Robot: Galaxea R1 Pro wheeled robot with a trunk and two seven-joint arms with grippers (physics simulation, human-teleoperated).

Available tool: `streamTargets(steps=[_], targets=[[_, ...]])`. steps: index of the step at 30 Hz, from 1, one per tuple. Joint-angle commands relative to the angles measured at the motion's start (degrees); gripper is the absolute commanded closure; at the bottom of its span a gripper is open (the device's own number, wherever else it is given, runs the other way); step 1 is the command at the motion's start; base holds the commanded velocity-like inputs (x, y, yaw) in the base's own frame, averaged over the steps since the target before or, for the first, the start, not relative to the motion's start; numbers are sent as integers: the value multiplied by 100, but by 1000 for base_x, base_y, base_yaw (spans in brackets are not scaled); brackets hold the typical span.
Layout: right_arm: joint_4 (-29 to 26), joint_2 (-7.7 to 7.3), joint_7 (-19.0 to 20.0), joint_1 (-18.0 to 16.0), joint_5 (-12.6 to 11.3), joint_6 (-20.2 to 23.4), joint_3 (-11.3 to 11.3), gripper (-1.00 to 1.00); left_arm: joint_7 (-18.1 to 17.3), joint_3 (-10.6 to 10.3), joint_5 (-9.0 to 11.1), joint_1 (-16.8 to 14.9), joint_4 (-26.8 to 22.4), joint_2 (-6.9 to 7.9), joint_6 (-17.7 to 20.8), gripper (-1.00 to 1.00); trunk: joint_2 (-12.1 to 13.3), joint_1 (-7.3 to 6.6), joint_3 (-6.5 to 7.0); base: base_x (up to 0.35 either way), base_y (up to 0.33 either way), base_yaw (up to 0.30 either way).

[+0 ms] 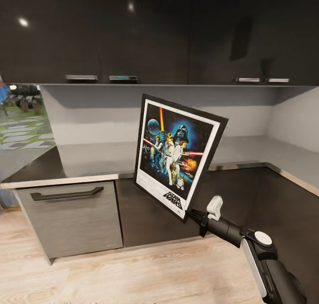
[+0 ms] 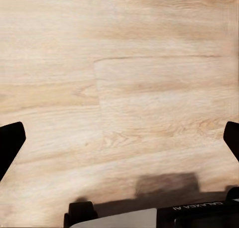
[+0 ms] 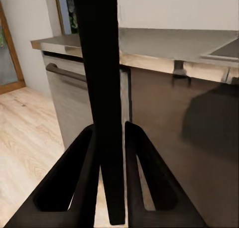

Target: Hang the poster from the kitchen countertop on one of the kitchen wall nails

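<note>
The pick-up looks done and the carry is in hand: the right gripper holds the poster by its lower corner, clear of the kitchen countertop and in front of its edge, tilted so the top leans away from the arm. In the right wrist view the poster shows edge-on as a dark upright strip, with the two black fingers pressed against it on either side, so the jaws are closed on the frame.

The left gripper points down at the pale wood floor; its two dark fingertips sit far apart at opposite edges of that view with nothing between them, so its jaws stand wide and empty.

Above the countertop runs a plain grey wall under dark upper cabinets, and below it a grey drawer front with a dark handle. No nail can be made out on that wall from here; it may be too small to tell or lie elsewhere in the room.

As a judgement, the next move calls for finding a nail first, probably by turning the head or base toward another stretch of wall, then bringing the poster upright and square to the wall. The grip is at one corner only, so the frame could swing or slip; slow motion near the cabinets seems wise
</note>
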Motion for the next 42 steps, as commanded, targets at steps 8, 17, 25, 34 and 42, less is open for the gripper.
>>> streamTargets(steps=[8, 17, 25, 34, 42], targets=[[10, 30, 47, -3, 225, 64, -5, 100, -23, 25, -60, -2, -6, -7, -20, -100, -3, 0, -5, -12, 32, 111], [13, 32, 52, -3, 295, 69, 25, 100, -13, 25, -60, -2, -6, -8, -13, -100, -3, 0, -7, -1, 3, 9], [13, 37, 53, -3, 299, 77, 34, 100, -11, 25, -60, -2, -6, -8, -6, -100, -3, 0, -59, 0, 0, 0], [13, 29, 61, -3, 300, 82, 32, 100, -10, 25, -60, -2, -6, -8, -3, -100, -3, 0, -112, 0, 0, 0], [13, 29, 61, -3, 300, 78, 29, 100, -7, 17, -60, -2, -6, -8, 6, -100, -3, 0, -138, 0, 0, 0]])
